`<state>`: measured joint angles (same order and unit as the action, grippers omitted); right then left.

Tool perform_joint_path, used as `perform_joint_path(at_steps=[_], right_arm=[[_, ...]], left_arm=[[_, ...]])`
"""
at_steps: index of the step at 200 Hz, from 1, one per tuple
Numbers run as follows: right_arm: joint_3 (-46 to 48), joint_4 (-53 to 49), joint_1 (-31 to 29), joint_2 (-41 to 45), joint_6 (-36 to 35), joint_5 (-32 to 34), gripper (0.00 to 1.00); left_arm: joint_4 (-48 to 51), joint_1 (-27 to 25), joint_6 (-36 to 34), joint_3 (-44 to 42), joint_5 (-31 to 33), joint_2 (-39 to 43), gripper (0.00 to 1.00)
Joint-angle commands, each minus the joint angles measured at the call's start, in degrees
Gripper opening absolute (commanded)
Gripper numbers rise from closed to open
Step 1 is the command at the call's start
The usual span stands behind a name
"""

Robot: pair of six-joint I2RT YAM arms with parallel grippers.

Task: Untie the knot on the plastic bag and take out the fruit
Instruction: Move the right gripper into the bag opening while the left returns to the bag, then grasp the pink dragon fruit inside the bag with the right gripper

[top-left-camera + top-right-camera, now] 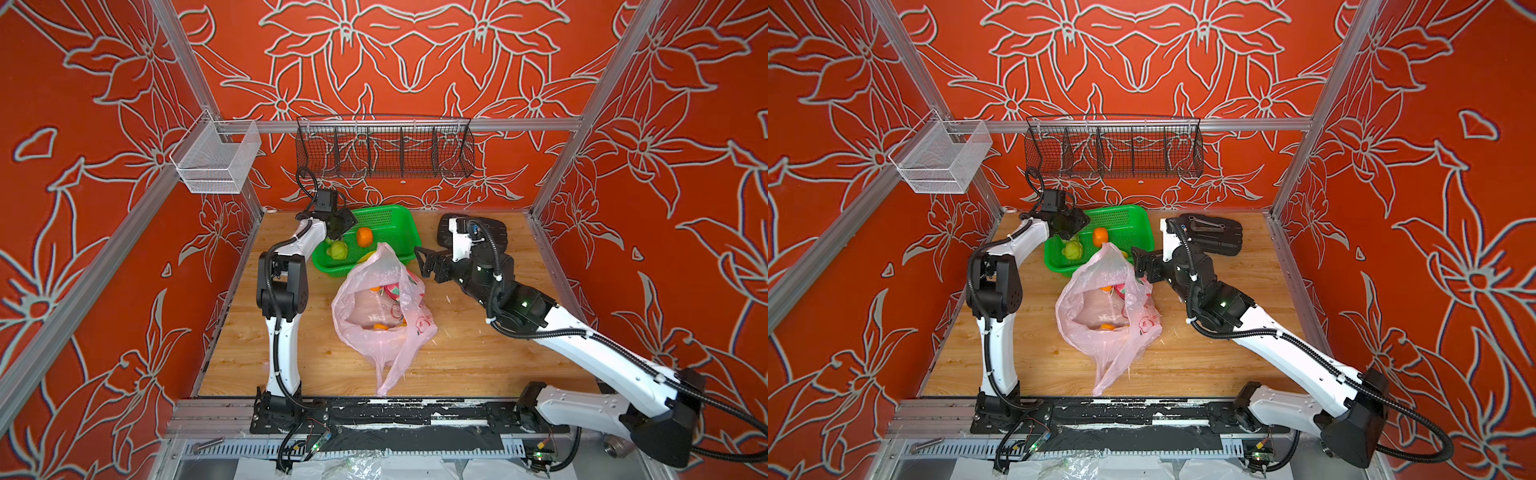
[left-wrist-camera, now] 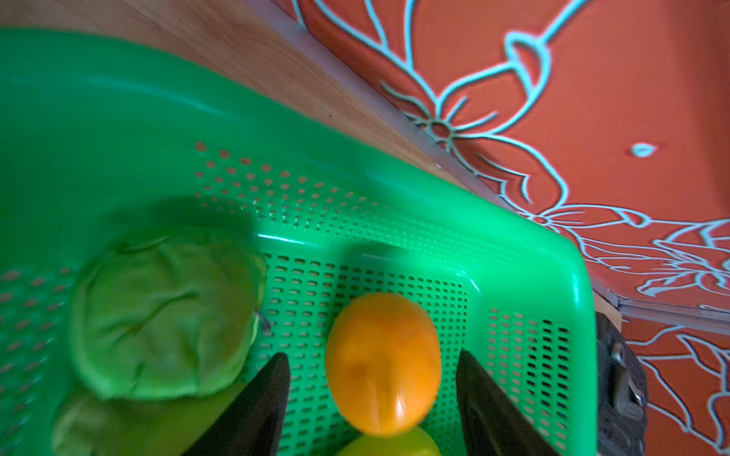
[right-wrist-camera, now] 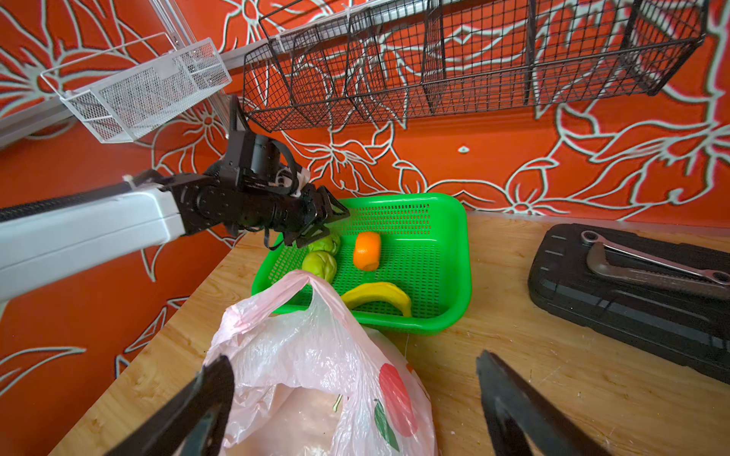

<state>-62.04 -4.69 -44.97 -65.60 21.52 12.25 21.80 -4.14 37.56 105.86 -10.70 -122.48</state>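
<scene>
The pink plastic bag [image 1: 382, 316] [image 1: 1108, 316] lies mid-table with its mouth gaping; the knot does not show. Inside it I see orange fruit [image 1: 380, 327] and a pink-red fruit [image 1: 392, 291]. The green basket [image 1: 399, 220] [image 3: 462, 276] behind it holds an orange [image 1: 364, 237] [image 3: 367, 250], green fruits [image 1: 338, 250] and a banana [image 3: 377, 298]. My left gripper [image 1: 338, 232] [image 2: 373, 375] hangs open over the basket, and the orange [image 2: 382, 363] shows between its fingers, touching neither. My right gripper [image 1: 424, 262] [image 3: 355, 379] is open beside the bag's [image 3: 316, 367] raised top, holding nothing.
A black tool case [image 1: 494, 232] [image 3: 632, 284] with a wrench on it lies at the back right. A black wire basket [image 1: 384, 151] hangs on the back wall and a white mesh basket [image 1: 216, 158] on the left rail.
</scene>
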Motion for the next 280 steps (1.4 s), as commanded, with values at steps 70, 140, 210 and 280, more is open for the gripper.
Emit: perform_joint_path(at_steps=[70,140,210,280], right_arm=[[-9.9,-8.7,-0.2,-11.2,0.1,-13.5,0.87],[-10.3,-10.0,-3.5,-20.0,5.4,-17.8,0.74],[-11.4,-17.1,-5.9,-29.5,10.2,-15.8,0.7],[-9.4,-29.0,-5.8,-28.3,6.0,6.7,0.76]], left_arm=[[1.4,-2.0,-11.1,-19.3,-8.9,36.2,0.67],[12.1,-5.9,-23.7,-29.3,-11.3,46.4,0.75],[10.0,-8.0,-23.1,-38.2,-18.9,44.1,0.98],[9.2,-10.8,-21.2,-37.9,-16.7,36.4,0.83]])
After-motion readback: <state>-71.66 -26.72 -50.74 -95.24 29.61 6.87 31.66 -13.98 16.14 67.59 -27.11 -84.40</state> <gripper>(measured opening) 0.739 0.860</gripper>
